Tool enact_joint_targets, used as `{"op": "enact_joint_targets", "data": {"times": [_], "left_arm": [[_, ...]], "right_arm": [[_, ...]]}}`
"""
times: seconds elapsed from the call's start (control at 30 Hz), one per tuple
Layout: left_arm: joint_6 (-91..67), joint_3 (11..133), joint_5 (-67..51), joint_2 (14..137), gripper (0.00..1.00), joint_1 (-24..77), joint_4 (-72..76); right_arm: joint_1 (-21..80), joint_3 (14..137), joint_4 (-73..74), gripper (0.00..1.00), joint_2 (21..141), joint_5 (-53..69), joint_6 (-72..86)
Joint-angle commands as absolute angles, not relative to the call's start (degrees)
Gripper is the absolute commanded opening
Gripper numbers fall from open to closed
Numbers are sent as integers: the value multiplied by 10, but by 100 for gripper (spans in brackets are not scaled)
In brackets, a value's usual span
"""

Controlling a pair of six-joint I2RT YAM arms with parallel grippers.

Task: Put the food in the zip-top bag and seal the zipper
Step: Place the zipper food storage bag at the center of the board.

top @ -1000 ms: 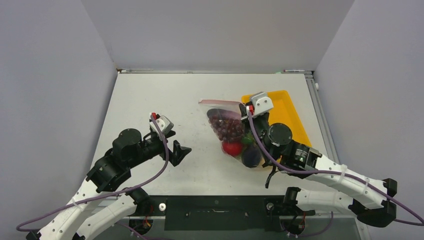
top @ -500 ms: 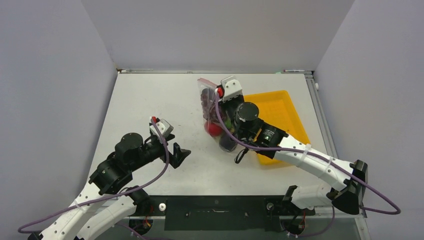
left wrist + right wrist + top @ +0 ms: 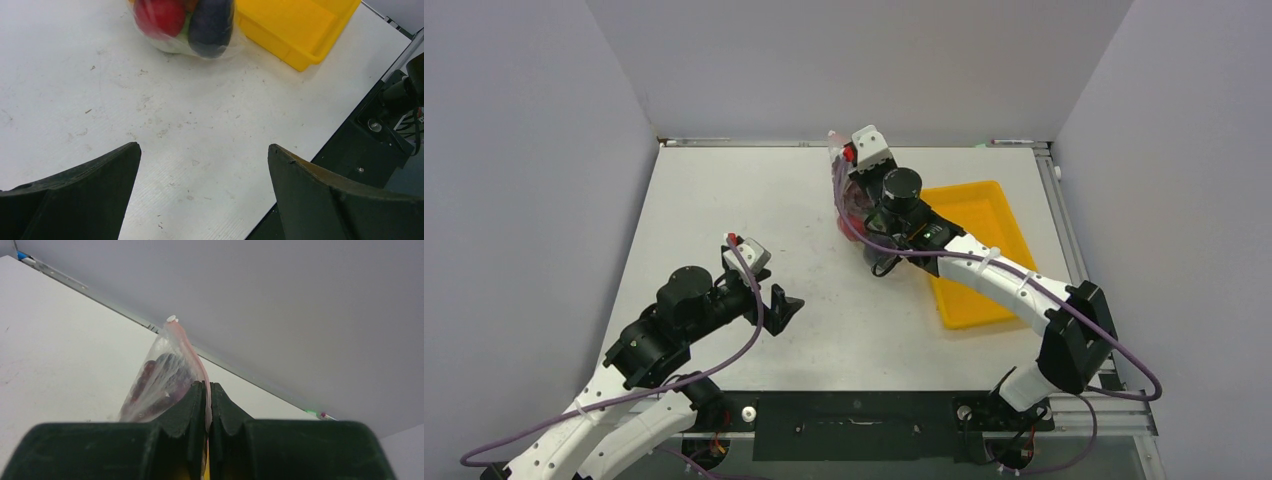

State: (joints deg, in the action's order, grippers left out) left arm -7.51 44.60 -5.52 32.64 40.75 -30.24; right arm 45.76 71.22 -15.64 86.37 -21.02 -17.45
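The zip-top bag (image 3: 845, 200) hangs from my right gripper (image 3: 848, 172) near the back of the table, left of the tray. In the right wrist view the jaws (image 3: 207, 386) are shut on the pinkish zipper (image 3: 193, 351), which runs up and away from them. The food shows through the clear plastic: dark red grapes (image 3: 156, 374), a red piece (image 3: 159, 15) and a dark purple eggplant (image 3: 210, 25). The bag's bottom hangs just clear of the table. My left gripper (image 3: 785, 305) (image 3: 204, 150) stands wide open over bare table, well short of the bag, with nothing between its fingers.
A yellow tray (image 3: 984, 215) (image 3: 300, 27) lies to the right of the bag, partly under my right arm. The back wall rises just behind the bag. The black base rail (image 3: 380, 125) runs along the table's near edge.
My right arm has swung the gripped bag from beside the tray's near corner towards the back of the table. The left arm has barely moved.
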Motion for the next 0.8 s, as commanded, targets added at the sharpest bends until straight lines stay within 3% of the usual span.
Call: {"op": "enact_joint_targets", "data": {"times": [0.0,0.33,0.77], "left_arm": [[-82,445,-47,320,96,404,-290],[-81,444,-47,324,96,404,-288],[-81,445,-35,322,96,402,-291]], "right_arm": [[445,770,-257,5,869,-140,-189],[464,669,-245,5,887,17,-103],[519,589,-213,6,892,45,-47]]}}
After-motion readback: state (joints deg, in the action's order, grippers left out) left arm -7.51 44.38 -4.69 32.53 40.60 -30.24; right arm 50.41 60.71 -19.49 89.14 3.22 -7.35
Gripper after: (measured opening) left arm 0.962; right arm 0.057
